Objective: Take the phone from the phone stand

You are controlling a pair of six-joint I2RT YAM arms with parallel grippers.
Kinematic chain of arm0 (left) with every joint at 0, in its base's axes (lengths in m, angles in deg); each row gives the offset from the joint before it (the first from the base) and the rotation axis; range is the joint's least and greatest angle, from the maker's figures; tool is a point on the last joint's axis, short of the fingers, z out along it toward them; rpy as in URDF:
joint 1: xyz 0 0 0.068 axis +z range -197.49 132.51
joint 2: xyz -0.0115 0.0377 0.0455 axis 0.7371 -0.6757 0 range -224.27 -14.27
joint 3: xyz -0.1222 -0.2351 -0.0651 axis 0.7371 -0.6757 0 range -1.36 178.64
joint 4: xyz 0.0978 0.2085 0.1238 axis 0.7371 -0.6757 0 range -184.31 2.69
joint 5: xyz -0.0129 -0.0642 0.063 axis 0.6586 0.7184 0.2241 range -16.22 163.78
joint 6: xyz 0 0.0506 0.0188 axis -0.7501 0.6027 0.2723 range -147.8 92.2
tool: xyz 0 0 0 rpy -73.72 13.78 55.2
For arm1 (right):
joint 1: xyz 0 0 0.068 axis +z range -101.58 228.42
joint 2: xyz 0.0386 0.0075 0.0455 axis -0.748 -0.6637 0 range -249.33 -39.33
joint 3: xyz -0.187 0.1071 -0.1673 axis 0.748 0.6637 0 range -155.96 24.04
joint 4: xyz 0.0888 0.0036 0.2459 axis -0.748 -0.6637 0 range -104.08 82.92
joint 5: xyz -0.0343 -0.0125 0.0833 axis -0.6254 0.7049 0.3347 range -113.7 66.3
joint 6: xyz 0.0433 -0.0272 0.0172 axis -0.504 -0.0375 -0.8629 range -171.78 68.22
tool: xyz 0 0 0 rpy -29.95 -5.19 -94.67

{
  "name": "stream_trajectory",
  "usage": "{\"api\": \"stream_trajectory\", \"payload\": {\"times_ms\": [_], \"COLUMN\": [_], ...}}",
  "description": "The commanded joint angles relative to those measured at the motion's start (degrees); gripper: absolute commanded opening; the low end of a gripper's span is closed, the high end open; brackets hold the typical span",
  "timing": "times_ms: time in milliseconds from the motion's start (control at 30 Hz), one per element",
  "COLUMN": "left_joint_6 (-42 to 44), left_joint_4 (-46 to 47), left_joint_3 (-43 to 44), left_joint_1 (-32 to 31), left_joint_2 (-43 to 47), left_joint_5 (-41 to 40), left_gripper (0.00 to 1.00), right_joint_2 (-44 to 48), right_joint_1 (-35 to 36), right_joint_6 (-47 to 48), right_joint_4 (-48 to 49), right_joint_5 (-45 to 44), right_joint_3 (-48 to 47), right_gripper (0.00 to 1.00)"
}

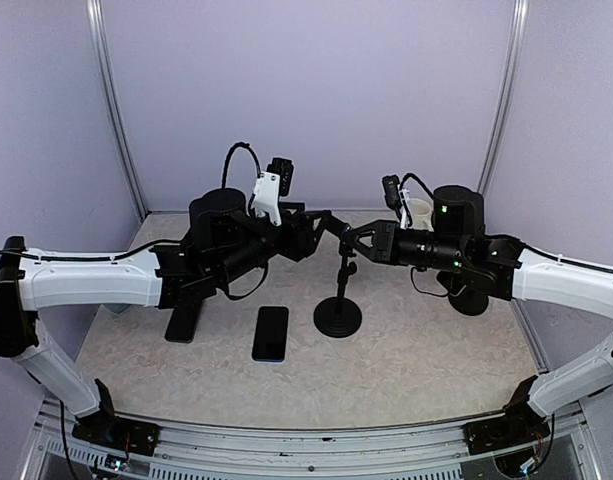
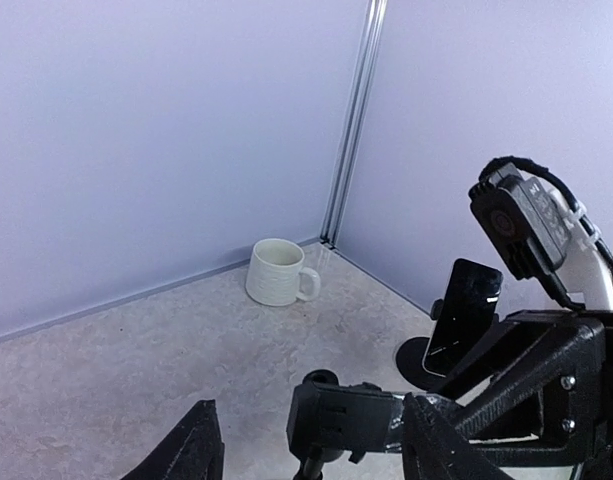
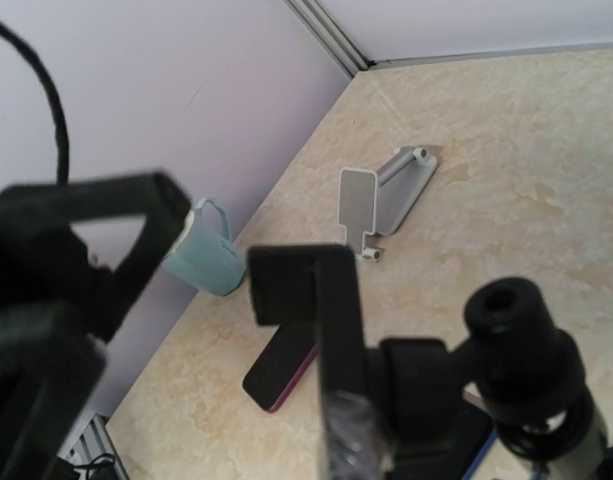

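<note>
The black phone stand [image 1: 338, 316] stands mid-table on a round base, and its clamp head [image 2: 344, 418] holds no phone. A dark phone [image 1: 270, 333] lies flat on the table just left of the base; its blue edge shows in the right wrist view [image 3: 478, 442]. My left gripper [image 2: 308, 408] is open, its fingers wide on either side of the clamp head. My right gripper [image 1: 349, 245] comes in from the right with its fingers closed on the stand's top. The clamp [image 3: 308, 290] fills the middle of the right wrist view.
A second stand with a phone [image 2: 466, 305] in it stands at the right, under my right arm [image 1: 469, 300]. A maroon-edged phone [image 3: 281, 366], a silver bracket [image 3: 384, 196] and a light blue mug [image 3: 210, 256] are at the left. A white mug [image 2: 278, 272] sits in the back corner.
</note>
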Motion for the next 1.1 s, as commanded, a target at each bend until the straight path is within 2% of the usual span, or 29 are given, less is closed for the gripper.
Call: {"api": "stream_trajectory", "payload": {"times_ms": [0,267,567,667,800,867,1067], "left_joint_6": [0.9,1.3,1.8,1.8,2.6,2.9,2.8], "left_joint_4": [-5.3,-9.1,-9.5,-9.3,-9.2,-9.1,-8.0], "left_joint_3": [5.1,8.9,9.8,9.8,10.3,10.5,10.6], "left_joint_1": [1.0,1.6,2.9,3.5,3.8,3.9,4.8], "left_joint_2": [-3.3,-7.4,-8.1,-7.8,-7.8,-7.7,-7.7], "left_joint_5": [0.9,1.6,3.8,4.6,5.8,5.8,5.8], "left_gripper": [0.57,0.46,0.14,0.07,0.03,0.0,0.0], "right_joint_2": [1.1,1.1,1.4,1.2,1.1,1.1,1.2], "right_joint_1": [-0.5,-0.6,-0.8,-0.9,-1.0,-1.1,-1.3], "right_joint_6": [0.0,0.0,0.2,0.2,-0.1,-0.2,-0.2], "right_joint_4": [6.6,6.5,6.1,6.0,5.8,5.7,5.2], "right_joint_5": [0.7,0.9,0.7,0.9,0.8,0.9,0.8], "right_joint_3": [-0.3,-0.4,-0.3,-0.3,-0.3,-0.3,-0.4], "right_gripper": [0.1,0.1,0.1,0.1,0.11,0.16,0.35]}}
